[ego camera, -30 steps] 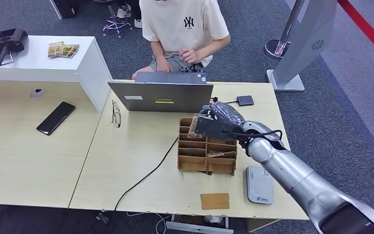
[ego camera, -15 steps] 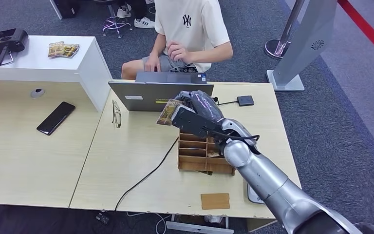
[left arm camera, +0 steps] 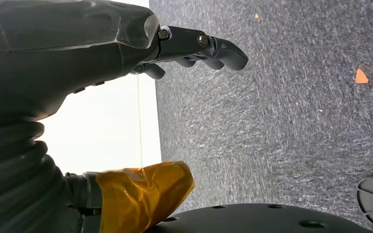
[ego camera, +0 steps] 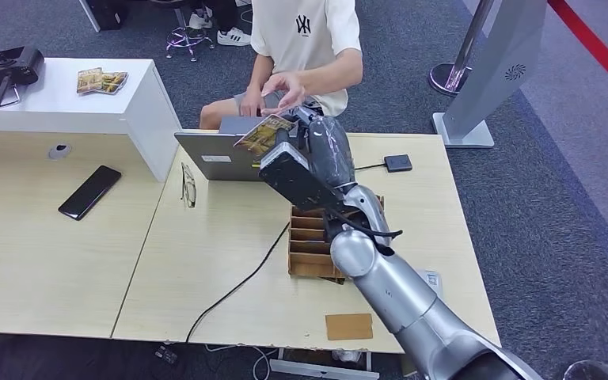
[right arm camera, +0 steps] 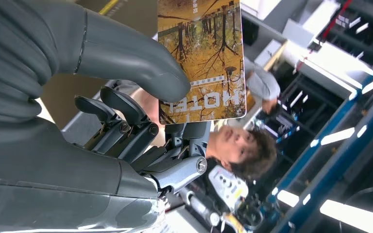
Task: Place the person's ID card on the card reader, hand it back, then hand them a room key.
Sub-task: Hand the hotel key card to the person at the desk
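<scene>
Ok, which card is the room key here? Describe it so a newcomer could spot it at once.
Start at the open grey laptop at the far edge of the light wooden desk. Just above its lid, the right hand holds up the room key, with the person's hand reaching toward it. Unlike the plain brown card lying at the desk's near edge, it shows a yellow autumn-tree picture.

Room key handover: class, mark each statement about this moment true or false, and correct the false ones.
1. The right hand holds the room key card. True.
2. The person's hand is already gripping the card. False: it is near, not on it.
3. The phone lies in the wooden organizer. False: it lies on the left table.
4. The laptop stands between person and robot. True.
5. The left hand holds nothing. True.
</scene>
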Motion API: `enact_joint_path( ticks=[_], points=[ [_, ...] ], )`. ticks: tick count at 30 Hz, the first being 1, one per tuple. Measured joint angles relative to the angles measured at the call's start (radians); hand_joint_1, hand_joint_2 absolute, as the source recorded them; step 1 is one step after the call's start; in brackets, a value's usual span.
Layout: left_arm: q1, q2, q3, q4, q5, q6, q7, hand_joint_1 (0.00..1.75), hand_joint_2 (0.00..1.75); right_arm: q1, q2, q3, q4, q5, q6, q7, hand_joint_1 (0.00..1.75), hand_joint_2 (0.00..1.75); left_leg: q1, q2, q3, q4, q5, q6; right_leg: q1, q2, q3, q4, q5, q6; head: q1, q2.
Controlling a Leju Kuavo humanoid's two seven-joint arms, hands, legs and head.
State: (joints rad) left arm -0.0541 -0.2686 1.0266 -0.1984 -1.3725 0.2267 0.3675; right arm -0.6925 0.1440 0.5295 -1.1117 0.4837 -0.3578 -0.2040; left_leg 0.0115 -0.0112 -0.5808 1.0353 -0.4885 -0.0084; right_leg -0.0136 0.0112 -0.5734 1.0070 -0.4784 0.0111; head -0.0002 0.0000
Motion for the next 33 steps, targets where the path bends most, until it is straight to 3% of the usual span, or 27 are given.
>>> enact_joint_path(
  ticks=[12, 18, 23, 33],
  points=[
    [-0.004, 0.003, -0.03, 0.0, -0.034, -0.046, -0.019, 0.0, 1.75, -0.065, 0.13, -0.005, 0.169, 0.105, -0.105, 0.024, 1.75, 1.75, 0.0, 0.0, 0.0, 0.0, 0.0, 0.0, 0.0, -0.001, 0.0, 0.0, 0.0, 0.0, 0.0, 0.0],
    [-0.007, 0.004, -0.05, 0.0, -0.06, -0.055, -0.016, 0.0, 1.75, -0.116, 0.168, -0.032, 0.298, 0.213, -0.248, 0.019, 1.75, 1.75, 0.0, 0.0, -0.001, 0.0, 0.0, 0.0, 0.0, -0.001, 0.0, 0.0, 0.0, 0.0, 0.0, 0.0],
    [-0.01, 0.004, -0.069, 0.0, -0.074, -0.06, -0.016, 0.0, 1.75, -0.131, 0.181, -0.068, 0.376, 0.374, -0.311, 0.028, 1.75, 1.75, 0.0, 0.0, -0.001, 0.0, 0.0, 0.0, 0.0, -0.001, 0.0, 0.0, 0.0, 0.0, 0.0, 0.0],
    [-0.014, 0.005, -0.095, 0.0, -0.101, -0.072, -0.015, 0.0, 1.75, -0.077, 0.192, -0.239, 0.383, 0.929, -0.313, 0.084, 1.75, 1.75, 0.0, -0.002, -0.002, 0.0, 0.0, 0.0, 0.0, -0.002, 0.0, 0.0, 0.0, 0.0, 0.0, 0.0]
  ],
)
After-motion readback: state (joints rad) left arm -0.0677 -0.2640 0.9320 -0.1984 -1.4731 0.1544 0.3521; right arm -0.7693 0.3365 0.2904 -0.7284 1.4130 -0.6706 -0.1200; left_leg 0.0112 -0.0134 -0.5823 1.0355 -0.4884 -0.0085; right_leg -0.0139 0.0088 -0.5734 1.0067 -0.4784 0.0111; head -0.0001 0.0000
